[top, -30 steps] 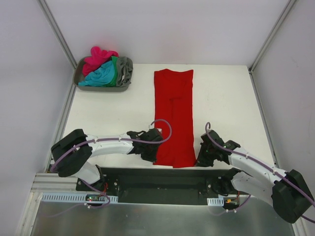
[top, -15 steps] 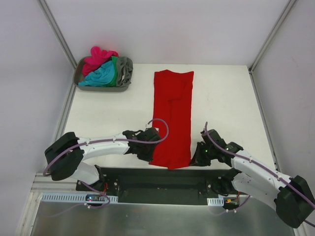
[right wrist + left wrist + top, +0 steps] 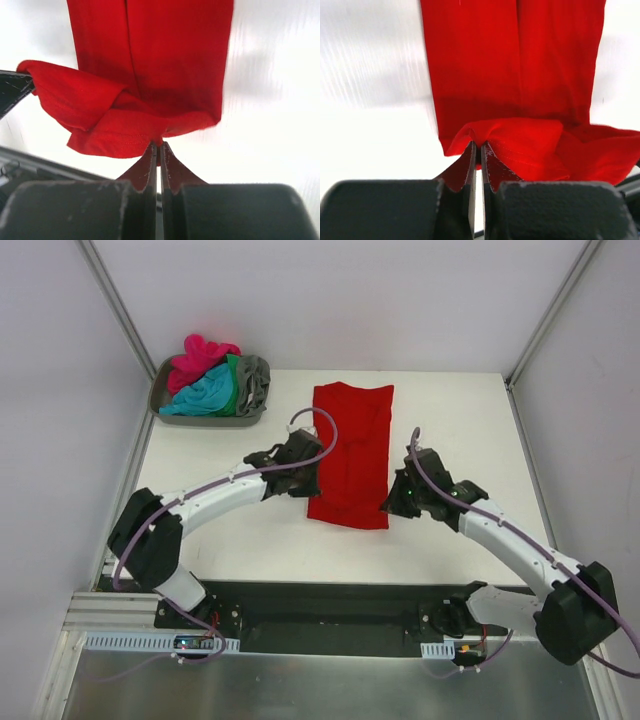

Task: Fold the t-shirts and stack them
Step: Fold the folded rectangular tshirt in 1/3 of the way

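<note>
At the centre of the frame the red t-shirt (image 3: 352, 435) lies lengthwise on the surface (image 3: 220, 480). Its near hem is lifted, one corner pinched by the left end effector (image 3: 306, 480) and the other by the right end effector (image 3: 397, 502). If a corner slips or the arms travel unevenly, the fold would likely land skewed. There is one red shirt here, and four more sit in one tray (image 3: 205, 421) at upper left: pink t-shirt (image 3: 200, 355), teal t-shirt (image 3: 205, 395), green t-shirt (image 3: 232, 380), grey t-shirt (image 3: 256, 375).

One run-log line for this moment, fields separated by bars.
left gripper: shut on red shirt | right gripper: shut on red shirt | near hem: lifted | other shirts: in tray
</note>
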Controlling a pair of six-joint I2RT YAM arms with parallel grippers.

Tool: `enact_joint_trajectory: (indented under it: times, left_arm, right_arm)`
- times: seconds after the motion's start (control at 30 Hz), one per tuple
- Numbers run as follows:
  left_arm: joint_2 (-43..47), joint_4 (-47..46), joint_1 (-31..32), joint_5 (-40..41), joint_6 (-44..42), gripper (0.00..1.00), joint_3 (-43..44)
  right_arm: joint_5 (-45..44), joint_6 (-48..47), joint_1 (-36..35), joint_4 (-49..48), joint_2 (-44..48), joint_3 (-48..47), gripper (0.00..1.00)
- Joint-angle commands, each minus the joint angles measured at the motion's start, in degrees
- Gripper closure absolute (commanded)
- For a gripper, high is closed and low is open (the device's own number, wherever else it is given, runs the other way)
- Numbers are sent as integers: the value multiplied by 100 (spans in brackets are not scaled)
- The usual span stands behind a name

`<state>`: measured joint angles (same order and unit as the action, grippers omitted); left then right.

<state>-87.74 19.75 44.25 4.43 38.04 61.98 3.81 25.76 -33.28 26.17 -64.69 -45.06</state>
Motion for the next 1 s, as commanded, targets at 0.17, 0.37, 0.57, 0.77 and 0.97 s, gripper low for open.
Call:
enact_joint_trajectory:
  times: [0.17,0.37,0.57,0.77,0.97]
  left_arm:
    - [-840,-217,-733,-109,-683,100,1412]
    - [-1481,-243,-1041,-407,-877,100,2116]
    - [-2044,-243,-1252,-697,-965,100,2608]
    - [-2378,-243,-1401,-803,-974,100,2873]
    - [-2677,-252,-1524,-891,-842,100,2934]
  right_arm:
    - [-189,-536,717,-675,-1133,-1215,99]
    - [-171,-835,1033,-807,-1810,-1935,99]
    - [-100,-967,1262,-982,-2504,-2419,99]
    - [23,-967,1403,-974,-3181,-2824,99]
    - [-73,-941,1455,-983,-3515,-3000,99]
